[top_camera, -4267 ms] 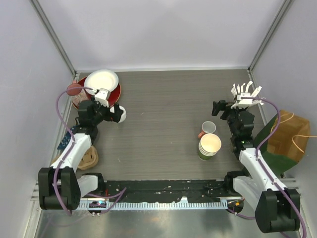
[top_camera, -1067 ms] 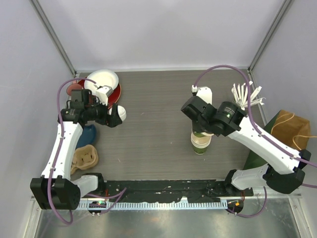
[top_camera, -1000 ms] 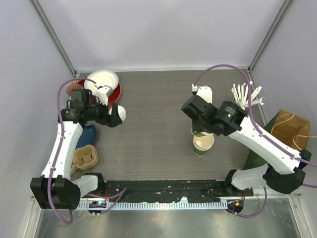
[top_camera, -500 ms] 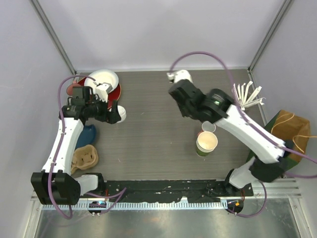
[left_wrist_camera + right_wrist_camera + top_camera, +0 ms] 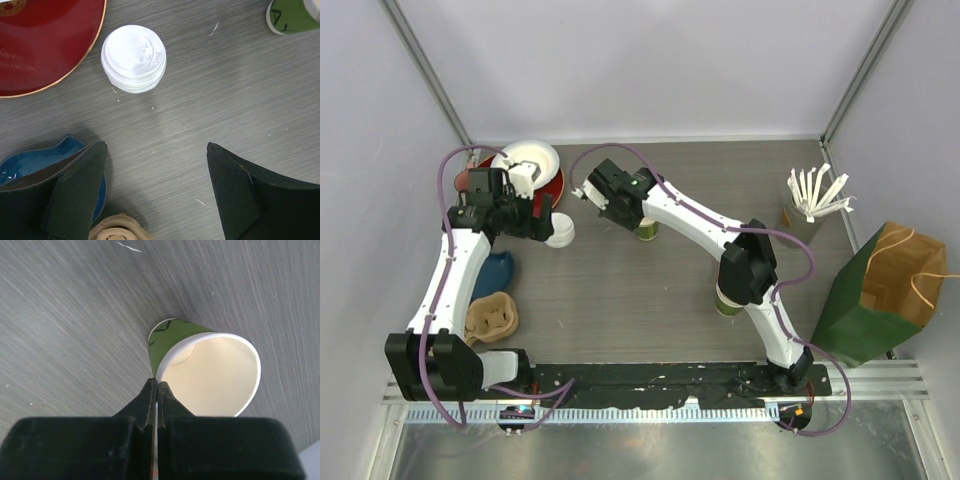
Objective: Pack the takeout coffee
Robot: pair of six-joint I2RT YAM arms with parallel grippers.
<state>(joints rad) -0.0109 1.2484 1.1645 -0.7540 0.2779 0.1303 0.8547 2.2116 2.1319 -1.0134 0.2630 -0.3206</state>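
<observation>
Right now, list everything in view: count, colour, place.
lids: one stack, white, beside the red plate
green cup: one, cream inside, lidless, tilted, mid-table towards the back
cup stack: green, count hidden by the right arm, front right
red plate: one, back left
bowl: one, white, on the red plate
blue dish: one, left edge
tan moulded piece: one, front left
cutlery: a bunch, white, upright in a holder, back right
paper bag: one, green outside, brown inside, right edge
left gripper: open, above the lids
right gripper: shut on the green cup's rim
</observation>
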